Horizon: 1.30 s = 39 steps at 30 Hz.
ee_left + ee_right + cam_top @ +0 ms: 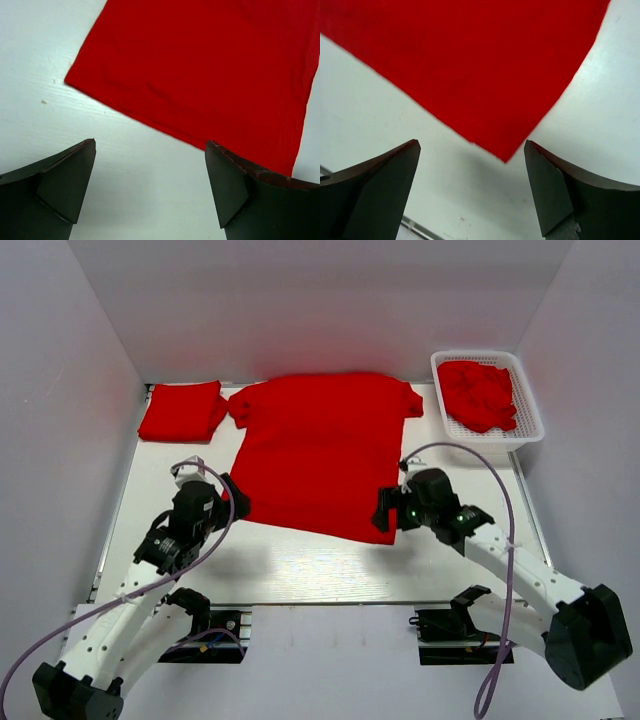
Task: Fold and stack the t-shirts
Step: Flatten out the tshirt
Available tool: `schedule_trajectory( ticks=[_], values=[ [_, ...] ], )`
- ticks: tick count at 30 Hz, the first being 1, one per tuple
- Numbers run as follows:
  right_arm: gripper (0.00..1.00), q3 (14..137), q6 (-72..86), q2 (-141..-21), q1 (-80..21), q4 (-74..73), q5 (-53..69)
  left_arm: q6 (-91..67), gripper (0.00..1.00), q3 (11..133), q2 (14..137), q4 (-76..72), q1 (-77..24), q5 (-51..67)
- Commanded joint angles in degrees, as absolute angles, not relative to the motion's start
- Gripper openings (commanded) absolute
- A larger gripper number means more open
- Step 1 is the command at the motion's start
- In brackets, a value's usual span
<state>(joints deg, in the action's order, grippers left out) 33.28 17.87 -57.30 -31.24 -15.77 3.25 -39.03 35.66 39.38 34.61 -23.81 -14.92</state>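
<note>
White tabletop (pixel 330 570) lies under both pairs of spread, empty fingers. Just ahead of the left gripper (pixel 150 145) runs the flat t-shirt (pixel 320 450) hem; its corner points between the right gripper (pixel 470 145) fingers. Each should pinch a hem corner squarely, together. Far beyond, the folded shirt (pixel 180 412) and basket (pixel 478 355) obstruct nothing.

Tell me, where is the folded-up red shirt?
In the top view, the folded shirt lies far back on the left, right beside a sleeve of the spread-out shirt. The white basket sits opposite it, far back on the right.
</note>
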Motion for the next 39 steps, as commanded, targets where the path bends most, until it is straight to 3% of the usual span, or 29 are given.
schedule_trajectory(
  ticks=[1, 6, 12, 20, 29, 34, 37, 39],
  values=[
    [0.90, 42.4, 17.9, -61.7, -31.1, -11.7, -3.0, -37.9, 1.00, 38.7, 44.3, 29.6, -23.9, -17.6],
    [0.90, 50.9, 14.7, -72.3, -31.0, -8.9, -7.9, -34.6, 1.00, 44.3, 59.4, 20.4, -23.9, -15.8],
    [0.90, 69.5, 12.7, -94.3, -29.7, -11.0, -14.2, -32.7, 1.00, 55.7, 82.4, 16.2, -23.3, -14.2],
    [0.90, 75.8, 16.6, -109.8, -26.3, -10.9, -5.4, -33.2, 1.00, 66.6, 103.3, 16.7, -20.8, -7.1],
    [0.90, 60.8, 19.7, -106.5, -25.9, -7.7, -1.2, -33.7, 1.00, 58.1, 100.8, 14.0, -19.2, -6.1],
    [0.90, 39.8, 27.0, -94.6, -29.3, -2.7, 8.1, -34.5, 1.00, 51.9, 97.6, 14.7, -18.6, -7.2],
    [0.90, 26.8, 31.0, -80.9, -35.6, -1.4, 12.5, -35.0, 1.00, 48.2, 94.6, 15.2, -18.1, -8.3],
    [0.90, 24.7, 33.3, -77.2, -42.6, -2.6, 14.3, -35.0, 1.00, 46.7, 91.6, 16.0, -17.5, -11.1]
  ],
)
